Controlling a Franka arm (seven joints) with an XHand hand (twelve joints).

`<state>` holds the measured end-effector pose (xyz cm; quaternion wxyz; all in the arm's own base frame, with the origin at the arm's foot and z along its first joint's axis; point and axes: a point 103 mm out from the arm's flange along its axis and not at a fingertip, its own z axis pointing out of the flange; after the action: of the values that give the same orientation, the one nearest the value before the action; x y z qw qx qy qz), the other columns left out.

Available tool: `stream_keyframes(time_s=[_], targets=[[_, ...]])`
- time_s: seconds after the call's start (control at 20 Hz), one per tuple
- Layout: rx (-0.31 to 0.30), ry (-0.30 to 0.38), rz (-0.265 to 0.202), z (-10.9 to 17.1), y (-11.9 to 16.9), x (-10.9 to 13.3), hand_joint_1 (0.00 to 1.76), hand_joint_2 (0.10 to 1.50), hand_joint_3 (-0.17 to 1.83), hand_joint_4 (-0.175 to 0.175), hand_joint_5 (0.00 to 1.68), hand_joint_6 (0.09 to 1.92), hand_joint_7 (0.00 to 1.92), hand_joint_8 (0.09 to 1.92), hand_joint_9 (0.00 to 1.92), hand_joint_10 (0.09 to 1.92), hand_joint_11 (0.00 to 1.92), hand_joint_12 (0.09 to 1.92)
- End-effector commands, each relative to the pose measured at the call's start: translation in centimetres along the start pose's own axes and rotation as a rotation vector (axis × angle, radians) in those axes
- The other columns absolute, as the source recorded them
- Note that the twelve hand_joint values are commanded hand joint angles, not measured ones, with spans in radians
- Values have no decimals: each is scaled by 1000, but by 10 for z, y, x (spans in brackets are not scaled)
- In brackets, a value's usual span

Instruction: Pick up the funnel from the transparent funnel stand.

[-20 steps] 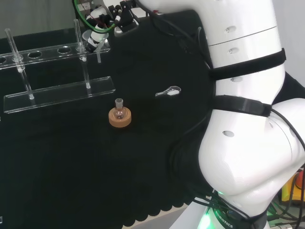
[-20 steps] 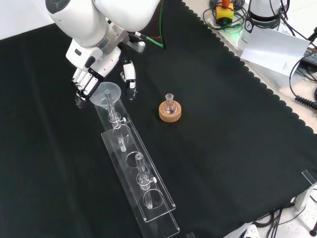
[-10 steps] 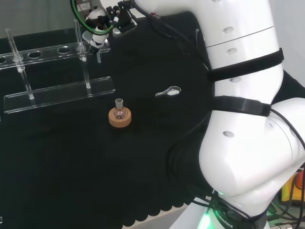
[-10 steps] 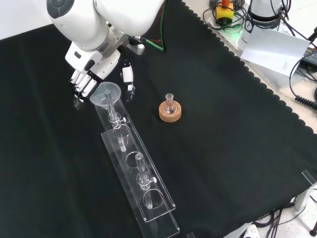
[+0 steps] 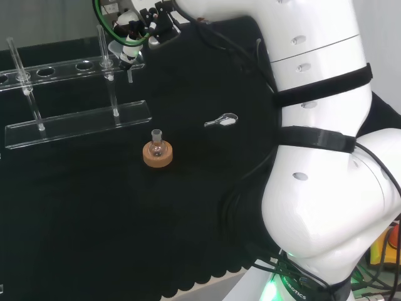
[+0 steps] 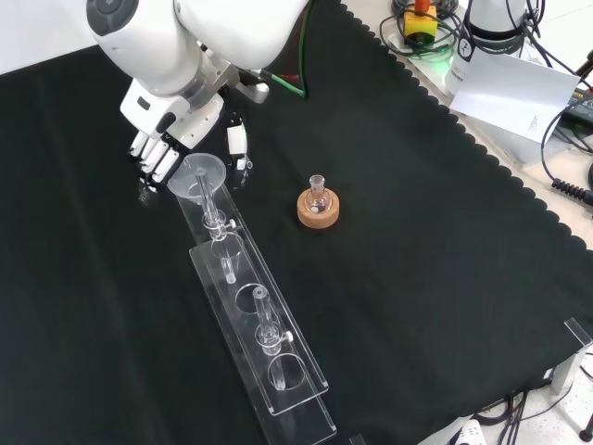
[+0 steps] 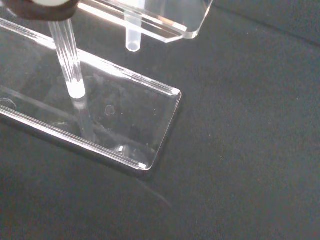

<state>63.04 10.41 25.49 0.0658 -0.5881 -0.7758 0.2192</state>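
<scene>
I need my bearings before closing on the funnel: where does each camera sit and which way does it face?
Head: behind and above the base, looking over the white arm links at the stand.
Front: opposite the arm, looking down; hand beside the funnel.
Wrist: looking past the palm at the stand's base plate.
Head and front share the flask on its cork ring.

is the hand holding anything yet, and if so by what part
Nothing is held yet. In the front view the hand sits beside the funnel, which rests in the end hole of the transparent funnel stand; no finger closes on its rim or stem.
</scene>
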Motion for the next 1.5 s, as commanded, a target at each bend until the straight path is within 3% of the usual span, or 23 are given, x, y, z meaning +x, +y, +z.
stream_keyframes(time_s=[0.05,0.25,0.6,0.9,1.5], targets=[[3,-12,-9,1,0,-2,699,724,324,-57,292,87,239,718,477,687,262,1390],[-26,-41,-1,-1,0,1,731,701,406,-56,352,87,376,712,601,632,277,1376],[-132,-88,15,-15,-7,3,809,693,484,-53,514,87,649,792,855,643,359,1338],[-202,-155,38,-33,-21,3,839,689,508,-51,566,89,679,817,884,650,398,1316],[-226,-174,82,-70,-74,-4,850,676,540,-51,579,115,682,832,890,654,418,1302]])
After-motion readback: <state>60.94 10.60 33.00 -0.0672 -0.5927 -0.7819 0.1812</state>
